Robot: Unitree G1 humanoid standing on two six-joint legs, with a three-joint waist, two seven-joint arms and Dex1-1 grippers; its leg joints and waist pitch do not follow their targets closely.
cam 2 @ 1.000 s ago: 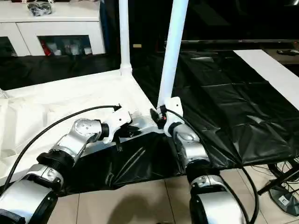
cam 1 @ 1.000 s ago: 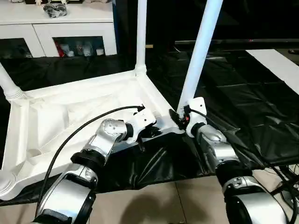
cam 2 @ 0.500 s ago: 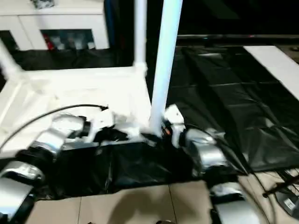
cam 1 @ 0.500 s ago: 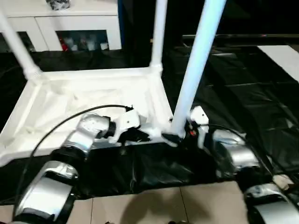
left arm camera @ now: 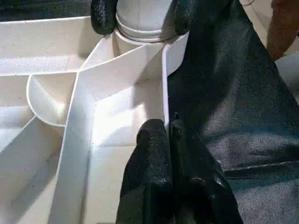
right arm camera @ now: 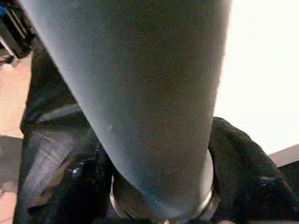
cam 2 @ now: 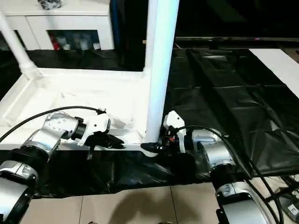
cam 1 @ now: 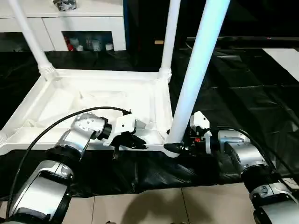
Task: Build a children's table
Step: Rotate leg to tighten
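Children's table lay upside down on the black-draped table, long axis across the view, legs pointing up. Left gripper, fingers pressed together, pinched the tabletop's near rim. Right gripper, fingers spread, clasped the base of the near leg at its corner socket.

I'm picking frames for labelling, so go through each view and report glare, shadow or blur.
Left eye view: the upside-down table top is washed out, ribs barely readable; the near leg has a bluish glare. Right eye view: the same wash-out; the black cover shows shiny streaks. Left wrist view: sharp, with a soft shadow inside the rim corner. Right wrist view: the leg looms dark and soft against a blown-out white background.
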